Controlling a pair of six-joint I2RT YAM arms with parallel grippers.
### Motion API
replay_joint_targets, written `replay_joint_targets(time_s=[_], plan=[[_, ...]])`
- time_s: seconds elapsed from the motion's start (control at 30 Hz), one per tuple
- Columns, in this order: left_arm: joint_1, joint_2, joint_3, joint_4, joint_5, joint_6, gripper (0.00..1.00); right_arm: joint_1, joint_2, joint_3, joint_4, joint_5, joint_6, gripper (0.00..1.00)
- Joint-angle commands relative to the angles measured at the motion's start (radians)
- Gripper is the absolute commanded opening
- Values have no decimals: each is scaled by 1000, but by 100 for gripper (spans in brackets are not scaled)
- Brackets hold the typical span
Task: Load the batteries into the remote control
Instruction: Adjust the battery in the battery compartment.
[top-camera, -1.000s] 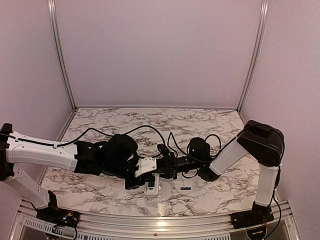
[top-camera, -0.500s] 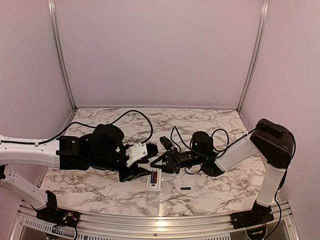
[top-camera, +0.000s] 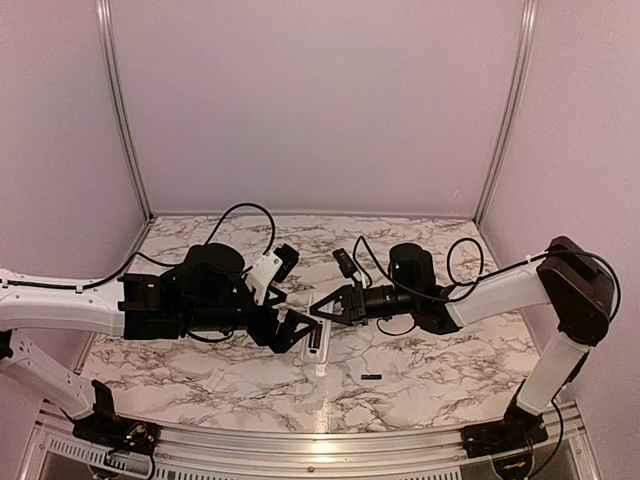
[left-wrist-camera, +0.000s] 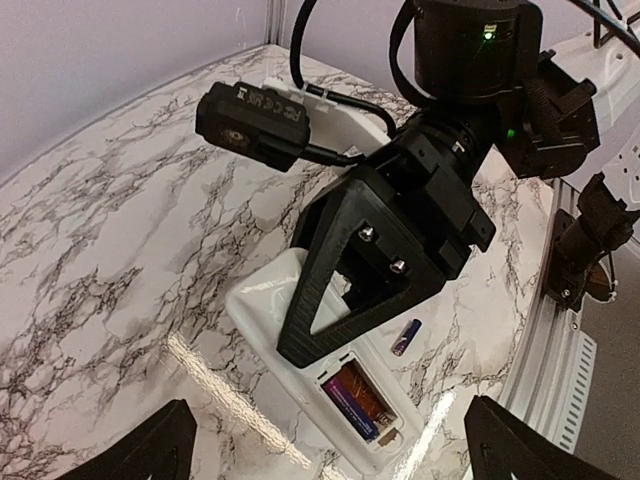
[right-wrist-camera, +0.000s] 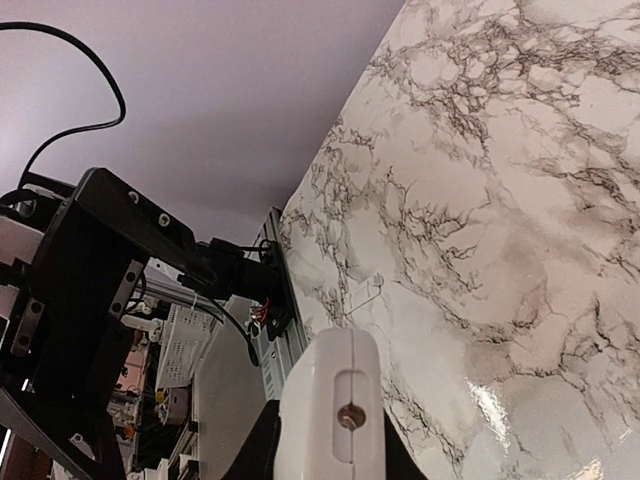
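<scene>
The white remote control (left-wrist-camera: 290, 330) is held back up above the marble, its compartment open. One of the batteries (left-wrist-camera: 357, 400), dark purple, sits in the near slot, with a coppery bare slot beside it. A second battery (left-wrist-camera: 407, 337) lies loose on the table to the right, seen from above as a dark battery (top-camera: 371, 377). My right gripper (top-camera: 325, 308) is shut on the remote control (top-camera: 316, 350); its end (right-wrist-camera: 335, 420) fills the gap between the black fingers. My left gripper (left-wrist-camera: 330, 455) hangs wide open just left of the remote, holding nothing.
A small pale flat piece (right-wrist-camera: 363, 291) lies on the marble to the left of the remote. The right wrist's camera and cable (left-wrist-camera: 255, 120) hang over the table's middle. The aluminium frame rail (top-camera: 320, 440) runs along the near edge.
My left gripper has opened wide and risen, off the remote. The right gripper has carried the remote a little farther from the near edge.
</scene>
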Motion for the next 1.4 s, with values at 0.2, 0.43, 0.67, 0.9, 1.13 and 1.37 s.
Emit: replay_joint_targets(time_s=[0.2, 0.43, 0.67, 0.9, 1.13, 1.37], plan=[[7, 182, 64, 5, -10, -256, 72, -24, -75, 7, -98, 84, -88, 0], [7, 244, 90, -7, -35, -288, 59, -31, -94, -1, -87, 79, -75, 0], [7, 290, 132, -48, -65, -291, 43, -34, -104, -12, -62, 70, -62, 0], [6, 330, 166, -95, -60, -275, 49, -49, -113, -36, -40, 75, -54, 0], [6, 371, 188, -117, -45, -265, 36, -66, -122, -42, -37, 72, -52, 0], [7, 371, 221, -127, -26, -209, 53, -109, -124, -62, -43, 67, -55, 0]])
